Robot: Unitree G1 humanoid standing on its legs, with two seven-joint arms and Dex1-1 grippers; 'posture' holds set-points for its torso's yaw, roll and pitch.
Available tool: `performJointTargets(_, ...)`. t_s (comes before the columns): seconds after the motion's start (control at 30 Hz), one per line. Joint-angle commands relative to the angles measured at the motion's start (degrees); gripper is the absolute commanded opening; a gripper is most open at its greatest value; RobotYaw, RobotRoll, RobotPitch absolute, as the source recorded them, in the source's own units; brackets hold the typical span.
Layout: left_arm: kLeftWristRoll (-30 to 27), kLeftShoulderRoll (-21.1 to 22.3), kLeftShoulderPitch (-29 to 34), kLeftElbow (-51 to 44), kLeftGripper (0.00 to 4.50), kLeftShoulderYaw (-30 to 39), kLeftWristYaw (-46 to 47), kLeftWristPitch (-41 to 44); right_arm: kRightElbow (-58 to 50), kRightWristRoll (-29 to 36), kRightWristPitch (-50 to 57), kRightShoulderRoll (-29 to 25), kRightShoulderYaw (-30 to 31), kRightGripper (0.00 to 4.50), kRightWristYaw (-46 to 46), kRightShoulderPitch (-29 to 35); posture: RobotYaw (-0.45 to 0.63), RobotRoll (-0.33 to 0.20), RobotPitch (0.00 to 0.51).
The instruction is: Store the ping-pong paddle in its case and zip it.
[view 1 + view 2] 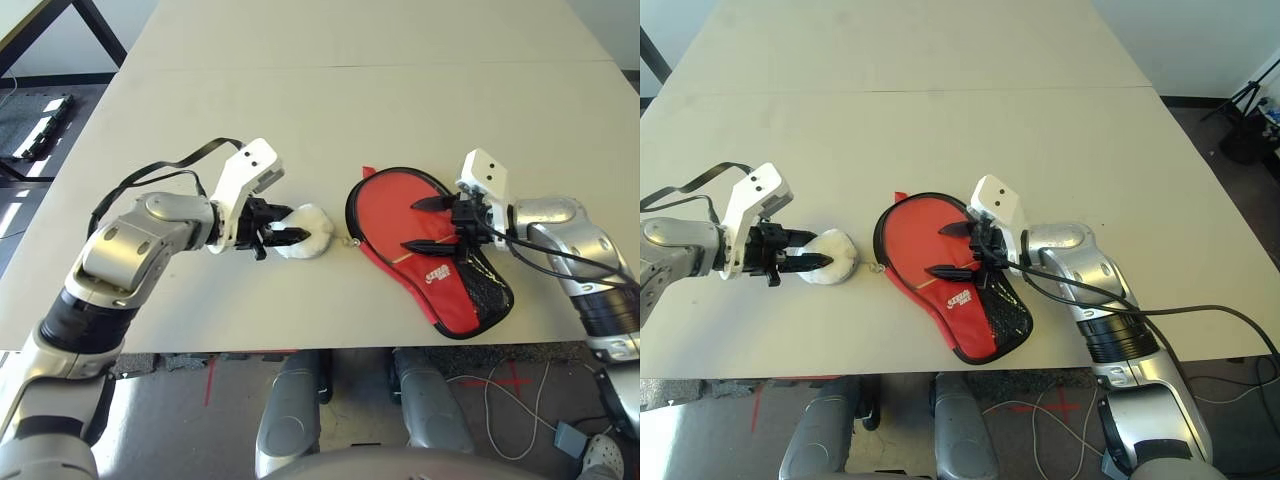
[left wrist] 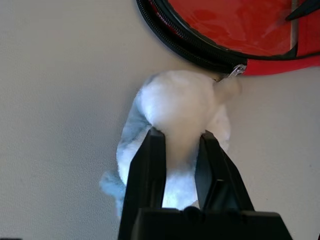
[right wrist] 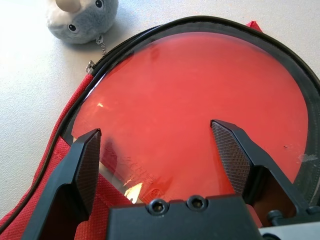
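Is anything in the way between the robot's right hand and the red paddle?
Yes, the case's clear window. The right gripper is open above it, and the red paddle face shows underneath, inside the case.

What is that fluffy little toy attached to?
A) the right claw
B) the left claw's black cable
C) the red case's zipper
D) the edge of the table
C: a small chain runs from the fluffy toy to the zipper pull on the red case.

Stereo overhead (downward); wrists close
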Motion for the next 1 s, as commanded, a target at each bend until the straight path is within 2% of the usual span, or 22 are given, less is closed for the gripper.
performJointTargets(0.03,0.07,-0.27,0.26,0.12,0.08,-1.73,-0.27,1.06,-0.37,-0.67,0.65,-0.08,0.8,4.5,-0.18,1.24,0.06,0.0,0.25)
performJointTargets(0.53,8.94,-5.66,-7.66,8.68,0.02,-1.41,6.83,-6.96,-2.44,-1.89,1.8,-0.78,2.46,4.5,-0.37,4.09,0.06,0.0,0.257)
performJointTargets(1.0,12.21,-8.62,-10.23,12.76,0.02,-1.69,7.06,-10.08,-0.47,-8.07,-2.36,-2.33,5.11,4.5,-2.02,4.69,0.05,0.0,0.258)
